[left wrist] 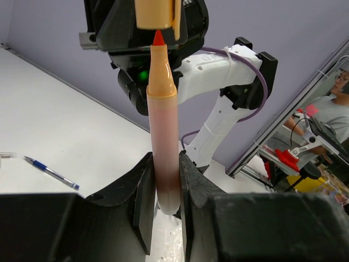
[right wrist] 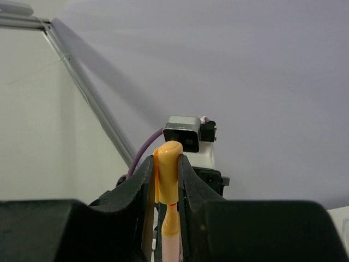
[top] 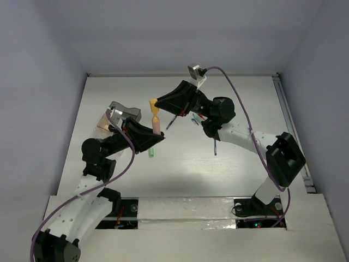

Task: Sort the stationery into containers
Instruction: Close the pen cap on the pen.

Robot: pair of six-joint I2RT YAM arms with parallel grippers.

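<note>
From above, the left jaws clench the lower body of a peach highlighter (top: 156,125), held upright over the surface (top: 234,103) just right of the containers (top: 124,112). The right jaws grasp its orange cap (top: 154,104) directly above it. The risk is a misaligned push, which could crush the nib, twist the barrel in the grip, or drop it among the loose pens (top: 170,121) and the green piece (top: 152,154). The arms cover much of the containers, so their contents cannot be told, and the gap between cap and nib is too small to read from this height. The left wrist view shows the highlighter (left wrist: 165,142) pinched near its base only, its red nib (left wrist: 158,38) bare, and the cap (left wrist: 155,13) just above and apart from it. So low a hold leaves a long free length, and I judge that any sideways load from the cap would lever it over. The cap's top is cut off by the frame, and 1 blue pen (left wrist: 52,172) lies well apart on the surface. The right wrist view shows the cap (right wrist: 168,169) squeezed in the right jaws with the highlighter (right wrist: 171,240) below it. The cap looks smooth and rounded, so it could slip. How far the nib stands from the cap's mouth is hard to make out there, and only the edge of a clear container is in frame.
</note>
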